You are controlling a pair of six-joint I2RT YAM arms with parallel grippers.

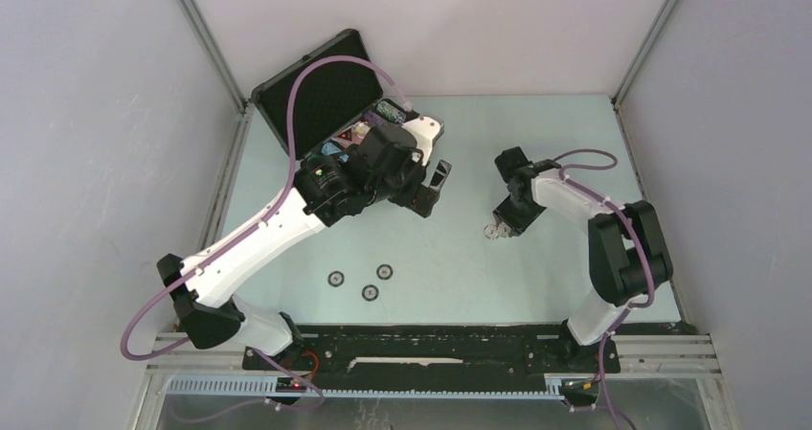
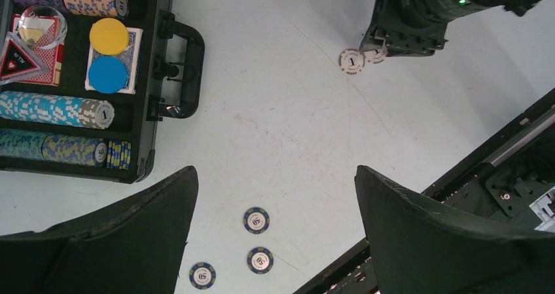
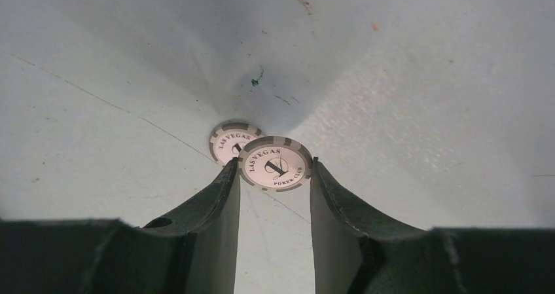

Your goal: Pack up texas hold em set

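The open black poker case point(image 1: 321, 90) stands at the back left; the left wrist view shows its handle side point(image 2: 147, 120), with chip rows, card decks and a yellow and a blue button inside. My left gripper point(image 1: 434, 189) hangs open and empty above the table just right of the case point(image 2: 275, 171). Three blue 50 chips point(image 1: 370, 292) lie loose on the table near the front point(image 2: 256, 220). My right gripper point(image 1: 502, 225) is down at the table, its tips point(image 3: 275, 171) closed on the edges of a white 1 chip point(image 3: 273, 162). A second white chip point(image 3: 226, 140) lies just left of it.
The case's raised lid and the left arm's purple cable arch over the back left. A black rail point(image 1: 431, 339) runs along the near edge. Grey walls enclose the table on three sides.
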